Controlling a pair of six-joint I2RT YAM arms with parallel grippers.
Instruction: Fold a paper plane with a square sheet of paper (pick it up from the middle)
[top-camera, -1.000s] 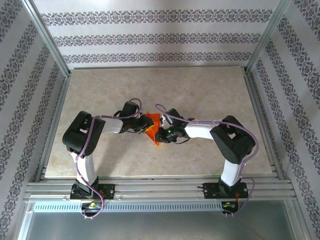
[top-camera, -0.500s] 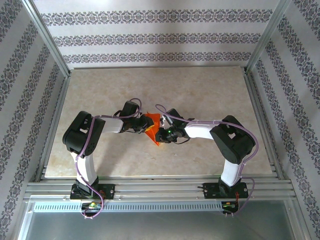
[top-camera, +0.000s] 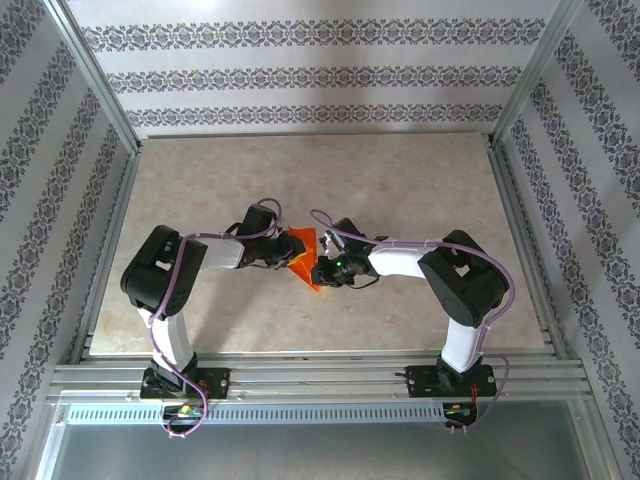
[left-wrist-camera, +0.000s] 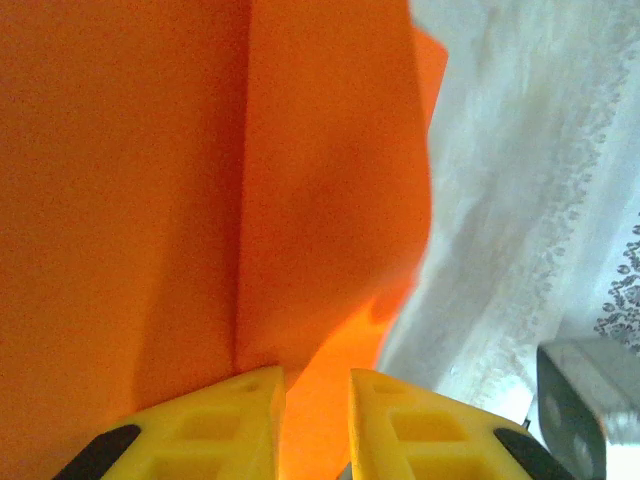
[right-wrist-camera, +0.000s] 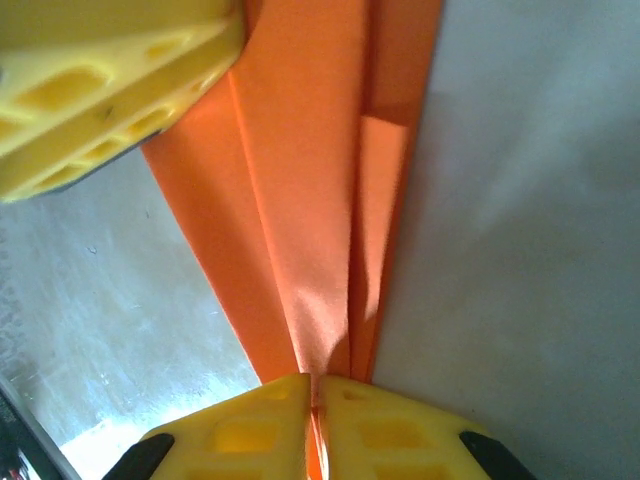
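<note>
The orange-red sheet of paper (top-camera: 306, 262) is folded into a narrow, pointed, creased shape and rests on the table between both grippers. My right gripper (right-wrist-camera: 314, 385) is shut on the paper (right-wrist-camera: 310, 200), pinching its layered folds at the narrow end. My left gripper (left-wrist-camera: 317, 385) has its yellow fingers apart, with a flap of the paper (left-wrist-camera: 200, 180) lying in the gap and a long crease running up from the left finger. In the top view the left gripper (top-camera: 283, 255) and right gripper (top-camera: 322, 268) face each other across the paper.
The beige marble-patterned table (top-camera: 400, 180) stretches behind and beside the arms. Aluminium frame rails (top-camera: 320, 375) run along the near edge, and patterned walls close in the sides and back. One finger of the left gripper (right-wrist-camera: 110, 90) shows at the top left of the right wrist view.
The left gripper and the paper's upper edge have shifted slightly to the left. The right gripper has barely moved.
</note>
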